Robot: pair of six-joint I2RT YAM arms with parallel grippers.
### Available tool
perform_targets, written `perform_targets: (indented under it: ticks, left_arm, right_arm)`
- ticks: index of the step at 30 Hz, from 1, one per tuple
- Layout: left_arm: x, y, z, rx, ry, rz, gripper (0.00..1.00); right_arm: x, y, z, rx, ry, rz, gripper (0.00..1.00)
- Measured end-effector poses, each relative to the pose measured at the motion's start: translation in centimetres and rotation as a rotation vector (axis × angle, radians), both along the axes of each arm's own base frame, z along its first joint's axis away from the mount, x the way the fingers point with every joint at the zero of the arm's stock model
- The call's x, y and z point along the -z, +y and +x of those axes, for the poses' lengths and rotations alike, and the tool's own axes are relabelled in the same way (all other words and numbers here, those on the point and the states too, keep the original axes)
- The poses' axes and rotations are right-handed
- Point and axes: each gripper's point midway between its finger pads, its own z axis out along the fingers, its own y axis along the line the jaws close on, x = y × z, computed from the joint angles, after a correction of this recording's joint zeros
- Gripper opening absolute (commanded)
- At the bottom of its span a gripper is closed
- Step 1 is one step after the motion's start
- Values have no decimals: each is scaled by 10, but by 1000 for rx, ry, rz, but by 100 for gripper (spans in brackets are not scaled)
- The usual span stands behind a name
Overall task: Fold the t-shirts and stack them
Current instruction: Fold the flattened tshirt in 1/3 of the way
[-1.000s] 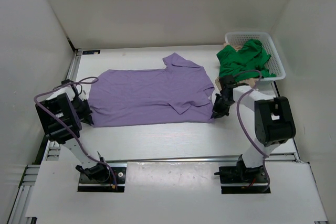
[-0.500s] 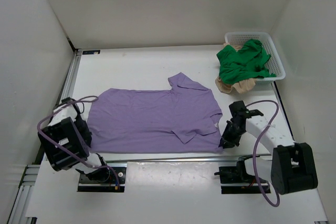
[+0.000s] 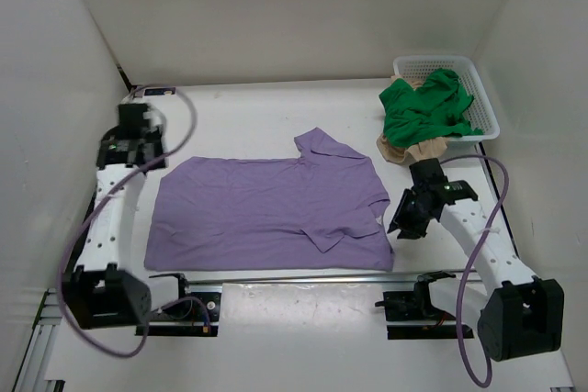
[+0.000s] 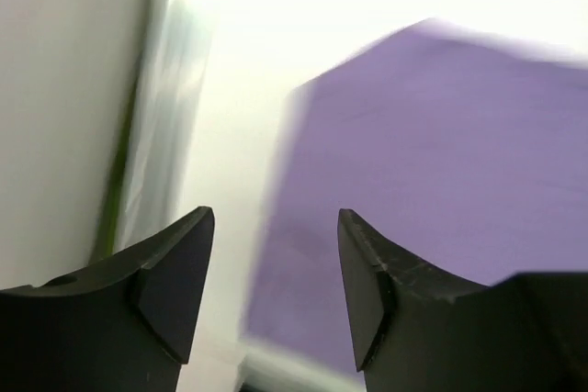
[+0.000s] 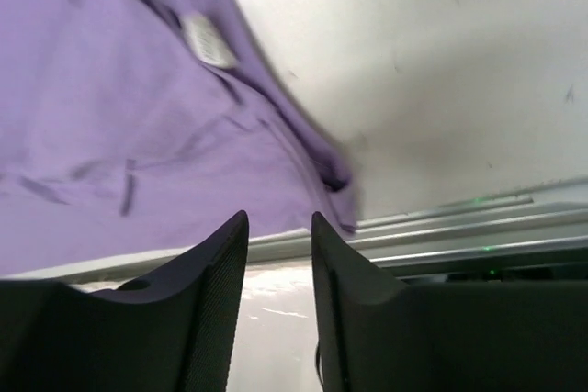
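Observation:
The lavender t-shirt [image 3: 266, 213] lies spread flat near the table's front edge, collar to the right. My left gripper [image 3: 145, 155] hovers off its far left corner, open and empty; the left wrist view shows the gripper [image 4: 274, 227] above the shirt's blurred corner [image 4: 441, 153]. My right gripper [image 3: 402, 224] stands just right of the shirt's near right corner, open with nothing in it; its wrist view has the gripper [image 5: 278, 222] over the hem [image 5: 119, 117]. The green t-shirt [image 3: 423, 107] spills out of the basket. Under it a beige t-shirt [image 3: 415, 149] droops onto the table.
A white mesh basket [image 3: 484, 89] sits at the back right corner. A metal rail [image 3: 294, 277] runs along the table's front edge, right at the shirt's hem. White walls close in the left, back and right sides.
Both grippers have opened and let go of the lavender shirt after dragging it toward the front edge. The left arm has swung up to the far left; the right has backed off rightward.

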Motion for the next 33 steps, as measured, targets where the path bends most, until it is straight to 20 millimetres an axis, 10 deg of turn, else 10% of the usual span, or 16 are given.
perform_targets:
  ticks: [2,5,8,13,22,33]
  left_arm:
    - [-45,-71,34,244,-154,11,70]
    - [-59,-201,24,658,-213,-31,70]
    - [-28,-304,-29,1025,-106,-56,65]
    - [47,-403,-107,1389,138,-37,53]
    - [143,-464,-155,1549,362,7,49]
    - [155,-478,-136,1512,286,71,48]
  right_arm:
    - [-10,2,14,-31,-35,1,35]
    - [-14,8,32,-74,-71,13,35]
    - [-8,13,41,-100,-69,25,35]
    - [8,22,51,-123,-34,57,35]
    - [21,29,59,-146,-11,86,35]
    - [30,29,60,-176,8,83,35]
